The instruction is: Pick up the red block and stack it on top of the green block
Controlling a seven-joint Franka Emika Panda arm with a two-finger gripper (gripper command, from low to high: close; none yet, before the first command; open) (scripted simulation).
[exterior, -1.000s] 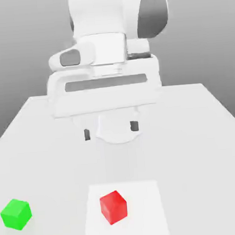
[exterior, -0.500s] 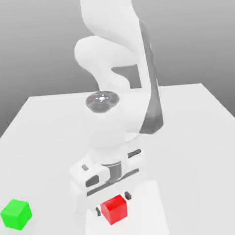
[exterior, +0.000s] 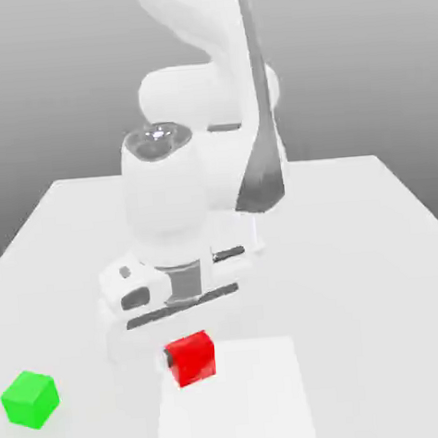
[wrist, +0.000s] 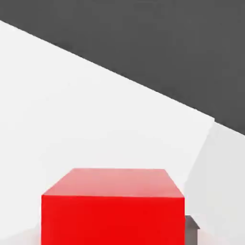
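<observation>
Red block (exterior: 191,358): smooth faces, even colour, plastic look; upper face paler in hand view, a soft sheen. Green block (exterior: 30,400): smooth, plastic-looking, uniform colour. Arm (exterior: 165,194): smooth white shell, plastic look; dark cap (exterior: 159,141) glossy, with bright highlights. Sheet (exterior: 235,397): plain white, smooth, matt; material undetermined. Table (exterior: 360,314): pale, smooth, matt, no grain visible.

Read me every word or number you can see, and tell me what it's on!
There are none: I see no words, numbers or signs on the red block, the green block, the white sheet or the arm.
</observation>
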